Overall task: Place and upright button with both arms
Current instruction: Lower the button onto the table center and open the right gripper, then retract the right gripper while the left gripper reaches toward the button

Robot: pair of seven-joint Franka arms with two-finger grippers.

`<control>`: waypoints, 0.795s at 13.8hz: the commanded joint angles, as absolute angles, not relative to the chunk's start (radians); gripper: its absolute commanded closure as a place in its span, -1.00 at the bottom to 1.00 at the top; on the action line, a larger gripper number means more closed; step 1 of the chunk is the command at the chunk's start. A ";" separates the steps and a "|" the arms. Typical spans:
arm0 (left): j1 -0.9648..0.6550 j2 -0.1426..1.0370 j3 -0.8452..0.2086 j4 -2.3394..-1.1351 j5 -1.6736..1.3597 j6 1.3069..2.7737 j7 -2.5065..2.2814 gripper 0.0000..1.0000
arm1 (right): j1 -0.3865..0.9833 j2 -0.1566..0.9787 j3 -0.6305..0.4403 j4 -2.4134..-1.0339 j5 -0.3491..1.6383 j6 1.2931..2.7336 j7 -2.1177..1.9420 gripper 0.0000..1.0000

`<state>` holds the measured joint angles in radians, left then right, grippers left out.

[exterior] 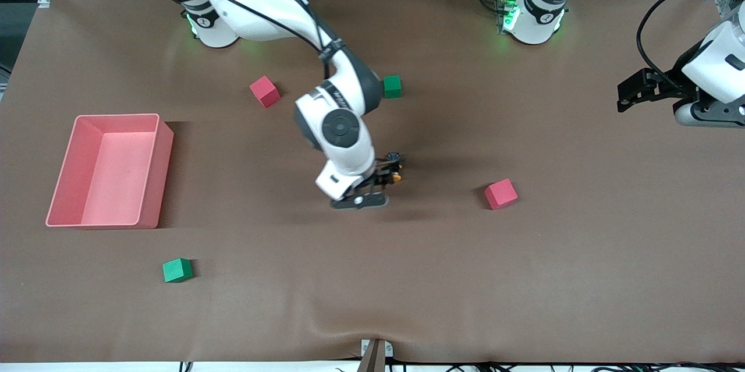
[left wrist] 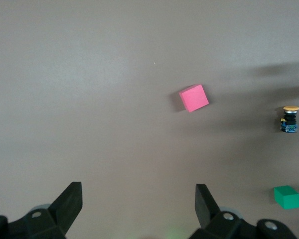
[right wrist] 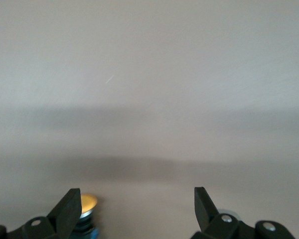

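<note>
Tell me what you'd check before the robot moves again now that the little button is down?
1. Right gripper open, fingers apart: ok.
2. Button free of that gripper: ok; it is on the table, below the open fingers.
3. Button upright: no; in the left wrist view it lies on its side on the table.
4. Left gripper open and waiting at its end of the table: ok.
5. Cubes apart from the button: ok; the nearest red cube lies toward the left arm's end.
6. Path straight up for the right gripper: ok, nothing above it.
</note>
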<state>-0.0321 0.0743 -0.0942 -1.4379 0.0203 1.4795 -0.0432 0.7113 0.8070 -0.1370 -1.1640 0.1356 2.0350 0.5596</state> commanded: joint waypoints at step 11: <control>-0.080 0.159 -0.101 -1.436 -0.060 1.537 -0.136 -1.00 | 0.123 0.356 0.027 -1.181 -0.022 1.516 0.230 -1.00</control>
